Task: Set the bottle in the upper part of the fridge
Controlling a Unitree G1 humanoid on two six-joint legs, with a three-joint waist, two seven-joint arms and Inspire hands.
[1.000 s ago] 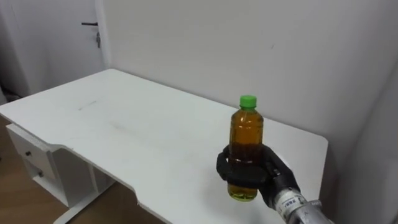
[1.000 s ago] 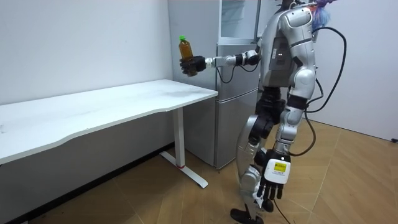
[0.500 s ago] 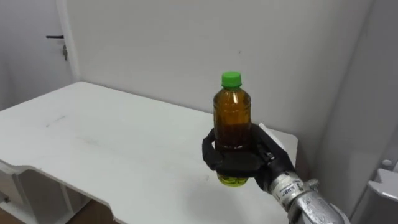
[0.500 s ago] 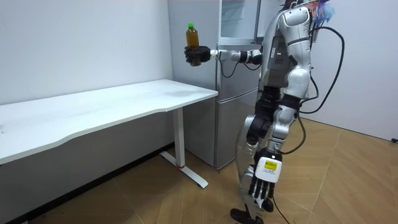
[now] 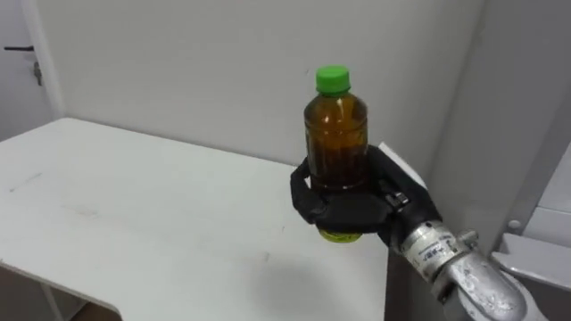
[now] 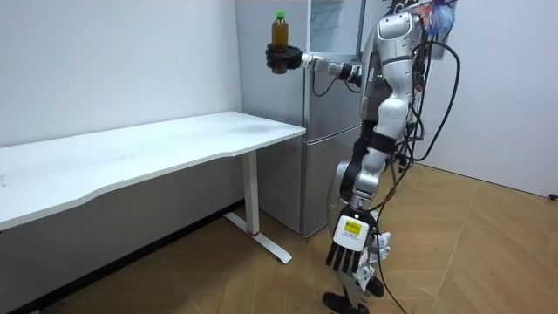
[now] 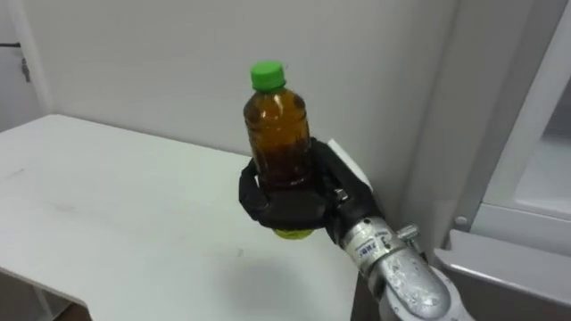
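A bottle of amber liquid with a green cap stands upright in my right hand, whose black fingers are curled round its lower half. The hand holds it in the air over the right end of the white table. In the room view the bottle is up at head height, in front of the grey fridge's side wall, with my right hand stretched out in front of me. My left hand hangs by my leg with its fingers straight.
The fridge's side wall rises at the right of the eye views, close beside my forearm. Its upper compartment shows at the far right. A white wall stands behind the table. A door is at the far left.
The bottle has risen higher in my right hand. My body and view have turned right towards the fridge, and the left hand has swung forward by my leg.
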